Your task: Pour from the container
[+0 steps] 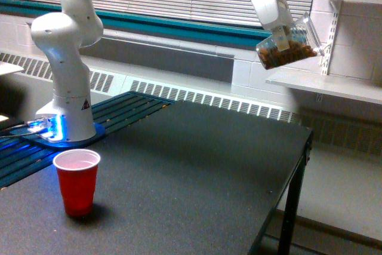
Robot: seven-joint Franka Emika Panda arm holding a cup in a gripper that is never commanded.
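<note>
High above the tabletop's [197, 165] far right corner, the gripper [280, 33] has its jaws pinching the container [290, 45], a clear thin-walled plastic tumbler carried tilted on its side with the wide rim towards the exterior view's right, so its brown granular load lies banked along the lower wall. Well apart, near the front left edge of the dark matte tabletop, an opaque red cup [77, 182] stands upright and open-mouthed, probably the receiver.

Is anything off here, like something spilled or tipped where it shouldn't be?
Nothing has spilled. One oddity: the clear container of brown bits is tilted high at the exterior view's right, far from the red cup standing upright and apparently empty on the table.
</note>
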